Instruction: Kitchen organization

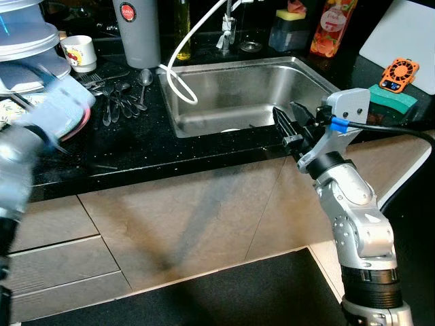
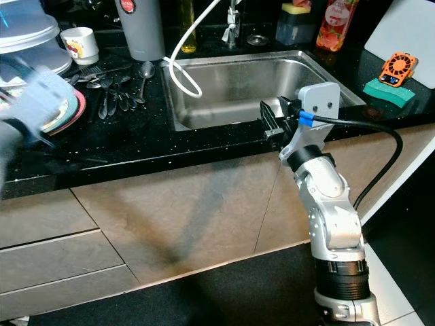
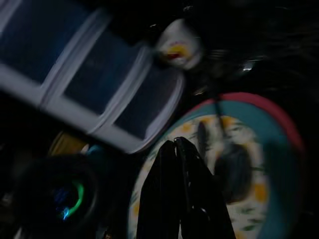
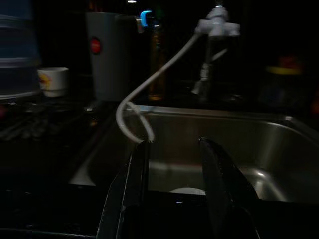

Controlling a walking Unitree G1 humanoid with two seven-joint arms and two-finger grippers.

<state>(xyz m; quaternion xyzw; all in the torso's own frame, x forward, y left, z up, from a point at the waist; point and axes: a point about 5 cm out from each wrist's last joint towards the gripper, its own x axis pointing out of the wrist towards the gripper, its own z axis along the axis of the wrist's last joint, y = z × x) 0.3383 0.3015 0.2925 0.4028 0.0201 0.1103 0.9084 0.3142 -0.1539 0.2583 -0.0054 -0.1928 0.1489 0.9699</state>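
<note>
Orange handheld fan (image 1: pixel 399 73) on green sponge (image 1: pixel 393 97), white hose (image 1: pixel 182 64) over sink rim

no text on any item is sharp enough to read

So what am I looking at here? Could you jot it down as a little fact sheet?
Place: black kitchen counter with steel sink
Left gripper: shut, above patterned plate
Right gripper: open, at the sink's front edge
In sink: white hose
Left of sink: spoons, grey canister, mug
</note>
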